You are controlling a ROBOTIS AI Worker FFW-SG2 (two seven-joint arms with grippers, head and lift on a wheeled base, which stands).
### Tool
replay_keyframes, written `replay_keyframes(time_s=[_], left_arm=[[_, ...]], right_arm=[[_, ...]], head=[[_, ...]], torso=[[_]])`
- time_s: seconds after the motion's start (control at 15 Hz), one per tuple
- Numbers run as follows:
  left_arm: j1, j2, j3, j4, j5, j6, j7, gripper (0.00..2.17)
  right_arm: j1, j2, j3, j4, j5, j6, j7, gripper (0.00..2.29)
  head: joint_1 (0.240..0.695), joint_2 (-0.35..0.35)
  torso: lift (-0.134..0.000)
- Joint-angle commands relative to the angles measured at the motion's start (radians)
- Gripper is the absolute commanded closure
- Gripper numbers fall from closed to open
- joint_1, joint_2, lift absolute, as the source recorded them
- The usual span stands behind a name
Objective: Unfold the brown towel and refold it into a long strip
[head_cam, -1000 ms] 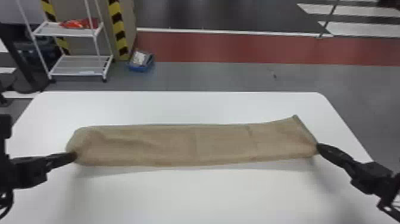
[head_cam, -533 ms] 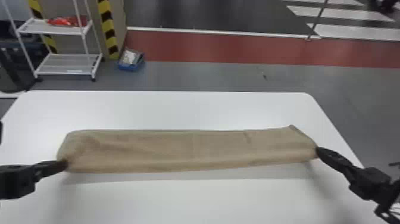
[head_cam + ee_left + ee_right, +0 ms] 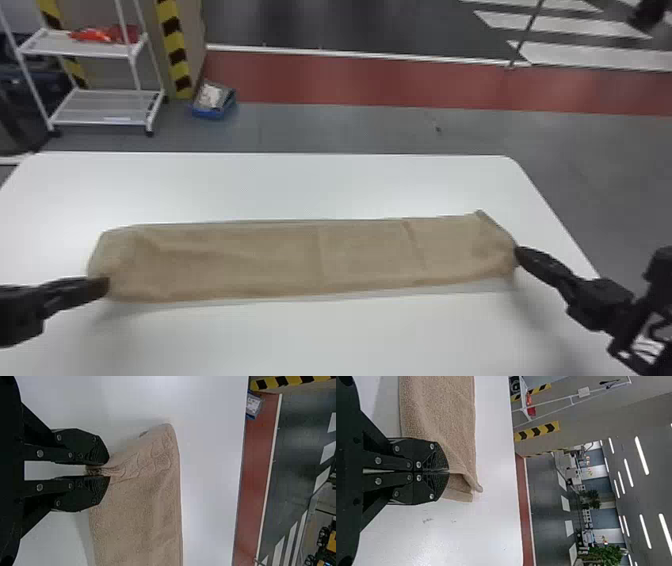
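Your biggest item is the white table. White rack stands on the floor past its far side, toward your left.

Brown towel is a long strip running left to right over the table, strung between your two grippers. A shadow runs just below its near edge. Its right end is near the table's right side.

Left gripper is at the strip's left end, at the near corner. In the wrist view, your left gripper has a bunched bit of cloth pinched between its tips, with a slim gap further back between the fingers. The rest of that end fans out past the tips toward the table's far edge.

Right gripper is at the strip's right end, coming in from the right. In the wrist view, your right gripper is clamped tight on the towel, fingers almost flush along their length. The end flap sticks out just beyond the tips.

Small stuff: you've got soft wrinkles spreading from the left pinch, a couple of faint crosswise creases right of the strip's middle, and a little open fold in the flap by the right fingertips.
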Motion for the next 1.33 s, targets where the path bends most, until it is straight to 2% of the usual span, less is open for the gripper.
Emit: replay_keyframes(time_s=[0.0, 0.07, 0.13, 0.2, 0.27, 0.33, 0.47, 0.67, 0.73, 0.87, 0.93, 1.07, 1.2, 1.27], left_arm=[[-0.001, 0.003, 0.022, -0.005, -0.015, -0.009, -0.043, 0.00], [-0.003, 0.004, 0.031, -0.005, -0.017, -0.013, -0.062, 0.00], [-0.004, 0.004, 0.042, -0.004, -0.018, -0.016, -0.082, 0.03], [-0.004, 0.004, 0.048, -0.001, -0.022, -0.019, -0.082, 0.07], [-0.004, 0.006, 0.049, 0.001, -0.034, -0.022, -0.087, 0.07], [-0.004, 0.004, 0.054, 0.001, -0.048, -0.040, -0.085, 0.07], [-0.004, 0.003, 0.068, 0.004, -0.048, -0.080, -0.062, 0.07], [-0.001, -0.016, 0.076, 0.006, -0.011, -0.203, 0.040, 0.07], [0.014, -0.030, 0.079, 0.009, 0.043, -0.289, 0.099, 0.07], [0.062, -0.045, 0.059, 0.039, 0.195, -0.574, 0.241, 0.07], [0.063, -0.045, 0.030, 0.045, 0.209, -0.589, 0.263, 0.07], [0.082, -0.046, -0.059, 0.045, 0.196, -0.638, 0.344, 0.08], [0.135, -0.046, -0.161, 0.041, 0.189, -0.847, 0.415, 0.08], [0.157, -0.046, -0.204, 0.041, 0.178, -0.945, 0.425, 0.08]], right_arm=[[-0.006, 0.000, 0.003, 0.007, 0.006, -0.003, 0.000, 1.29], [-0.009, 0.000, 0.003, 0.013, 0.006, -0.012, 0.000, 1.17], [-0.012, -0.001, 0.003, 0.018, 0.008, -0.012, 0.000, 0.91], [-0.012, -0.001, 0.001, 0.018, 0.008, -0.015, 0.003, 0.47], [-0.012, -0.001, -0.002, 0.018, 0.008, -0.015, 0.007, 0.37], [-0.014, -0.003, -0.002, 0.018, 0.008, -0.015, 0.006, 0.37], [-0.015, -0.001, -0.014, 0.012, 0.008, -0.012, 0.001, 0.14], [-0.012, 0.000, -0.057, -0.024, -0.017, 0.009, 0.000, 0.11], [-0.006, 0.013, -0.060, -0.062, -0.017, 0.024, 0.000, 0.11], [0.012, 0.062, -0.057, -0.189, -0.017, 0.089, -0.014, 0.11], [0.021, 0.080, -0.041, -0.248, -0.015, 0.104, -0.020, 0.10], [0.049, 0.111, 0.021, -0.367, -0.004, 0.123, -0.065, 0.07], [0.077, 0.146, 0.106, -0.464, 0.006, 0.123, -0.131, 0.09], [0.087, 0.163, 0.152, -0.487, 0.032, 0.116, -0.155, 0.10]], head=[[0.695, -0.129], [0.695, -0.130], [0.695, -0.128], [0.695, -0.127], [0.695, -0.125], [0.695, -0.118], [0.695, -0.109], [0.695, -0.094], [0.695, -0.093], [0.695, -0.085], [0.695, -0.079], [0.695, -0.071], [0.695, -0.060], [0.695, -0.051]], torso=[[-0.123], [-0.123], [-0.123], [-0.123], [-0.123], [-0.123], [-0.123], [-0.123], [-0.123], [-0.123], [-0.123], [-0.123], [-0.123], [-0.123]])
